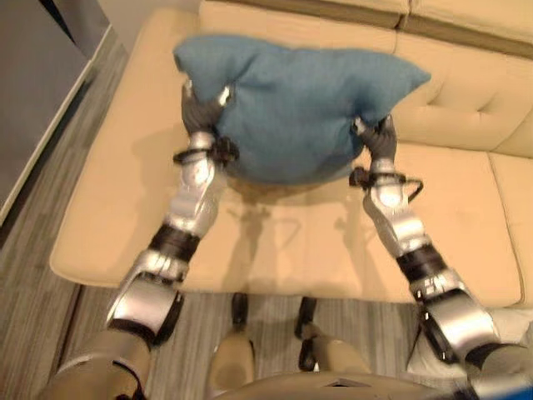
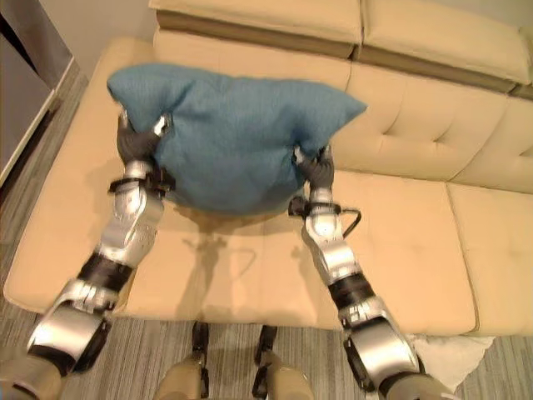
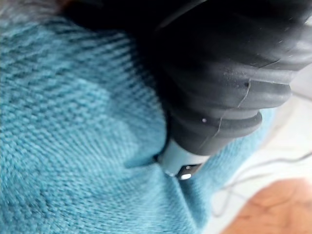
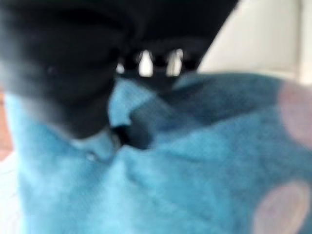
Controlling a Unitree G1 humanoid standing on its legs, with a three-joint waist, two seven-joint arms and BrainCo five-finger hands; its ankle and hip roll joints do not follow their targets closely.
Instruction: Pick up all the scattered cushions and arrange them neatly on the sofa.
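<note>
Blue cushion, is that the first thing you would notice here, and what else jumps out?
Yes. The big blue cushion grabs the eye first, held up in the air above the cream sofa. The left hand grips one side of it and the right hand the other, with the cushion held between them. Something white lies on the floor by the sofa's front edge, near the right arm.

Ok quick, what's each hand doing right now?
Left hand: shut on the blue cushion, gripping its left edge above the sofa.
Right hand: shut on the same cushion, right edge.
</note>
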